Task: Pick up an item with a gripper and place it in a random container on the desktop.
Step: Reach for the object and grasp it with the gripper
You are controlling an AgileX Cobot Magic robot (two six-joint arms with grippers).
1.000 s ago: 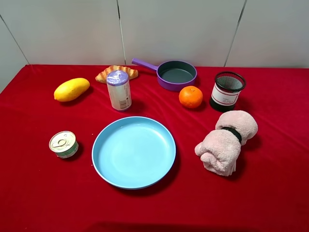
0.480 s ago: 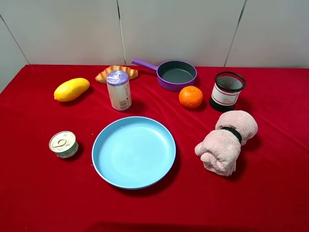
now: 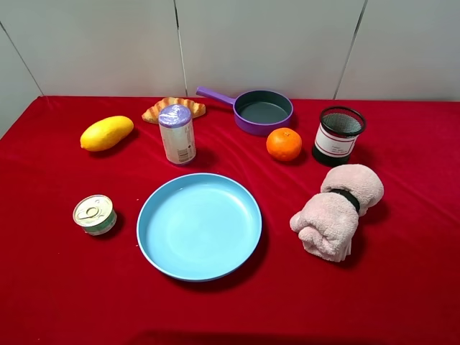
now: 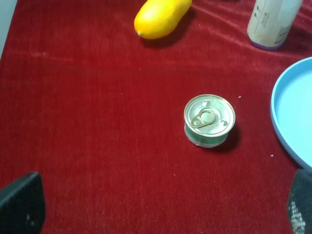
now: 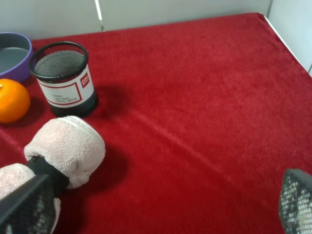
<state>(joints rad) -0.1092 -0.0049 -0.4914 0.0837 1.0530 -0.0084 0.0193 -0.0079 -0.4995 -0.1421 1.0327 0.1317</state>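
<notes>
The orange sits on the red desktop, between the purple pan and the black mesh cup, just left of the cup. It also shows in the right wrist view, with the cup beside it. Neither arm shows in the exterior high view. My left gripper is open and empty, hovering over bare cloth near a tin can. My right gripper is open and empty, over the cloth to the right of the rolled towel, well short of the orange.
A blue plate lies front centre, a pink rolled towel to its right, a tin can to its left. A yellow mango, a white canister, a croissant and a purple pan stand at the back.
</notes>
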